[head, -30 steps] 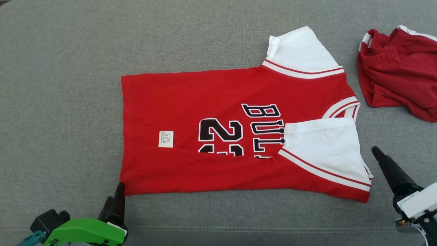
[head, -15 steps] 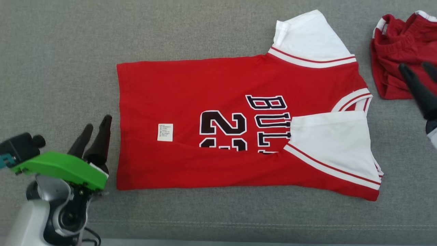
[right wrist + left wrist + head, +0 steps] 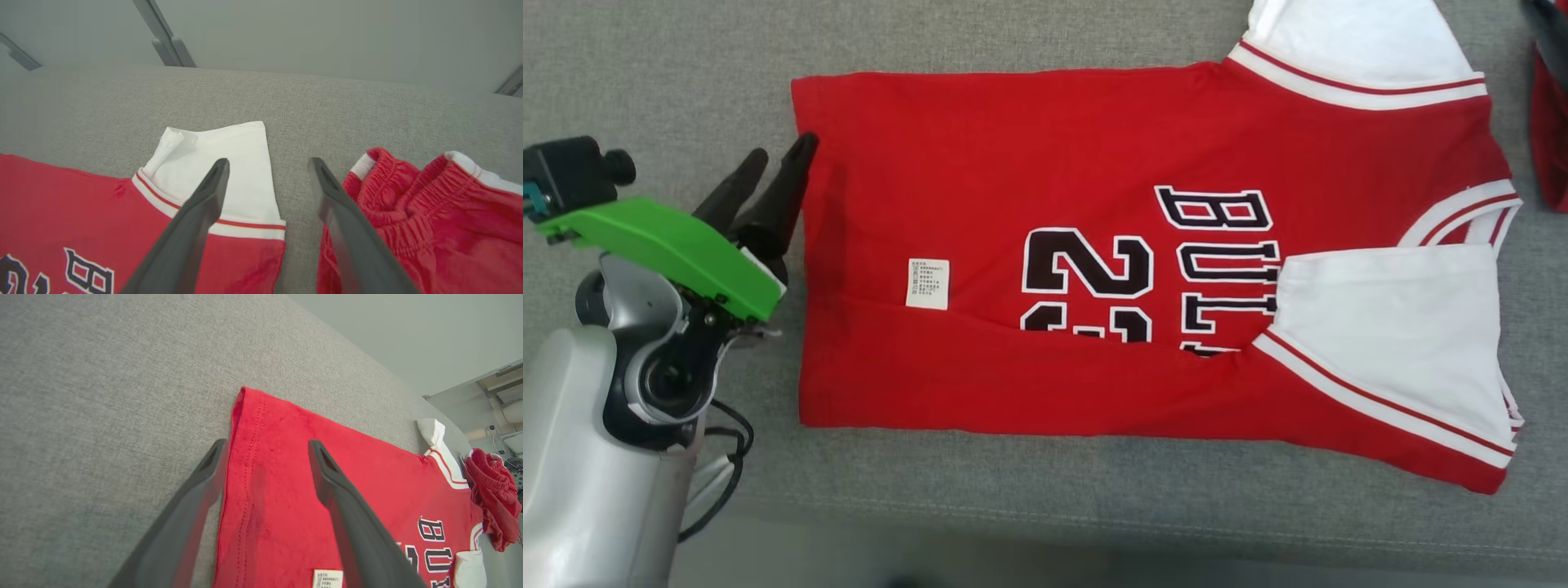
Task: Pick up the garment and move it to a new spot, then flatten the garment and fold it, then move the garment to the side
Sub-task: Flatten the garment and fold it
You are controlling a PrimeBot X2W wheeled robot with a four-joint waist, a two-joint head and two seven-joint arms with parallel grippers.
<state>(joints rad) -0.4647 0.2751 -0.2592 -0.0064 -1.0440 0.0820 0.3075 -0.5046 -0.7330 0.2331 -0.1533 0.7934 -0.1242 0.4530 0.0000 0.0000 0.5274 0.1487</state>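
The garment [image 3: 1045,163] is a red jersey with white sleeves and black lettering, lying flat on the grey cushion [image 3: 645,65] with its near long edge folded over. My left gripper [image 3: 783,151] is open at the far corner of the hem. In the left wrist view that gripper [image 3: 265,445] straddles the hem edge of the garment [image 3: 367,457], one finger over grey cloth and one over red. A dark finger of my right gripper [image 3: 1550,24] shows at the top right. The right gripper [image 3: 267,163] hangs open above the far white sleeve [image 3: 245,147], holding nothing.
Crumpled red shorts [image 3: 449,212] with white trim lie just right of the far sleeve, also at the head view's right edge as red shorts [image 3: 1553,147]. The cushion's front seam [image 3: 1094,523] runs close below the garment. A pale wall [image 3: 327,32] stands behind the cushion.
The head camera has tilted and closed in. My left gripper has travelled along the hem from its near corner to its far corner. My right gripper has gone from the near sleeve up to the far sleeve.
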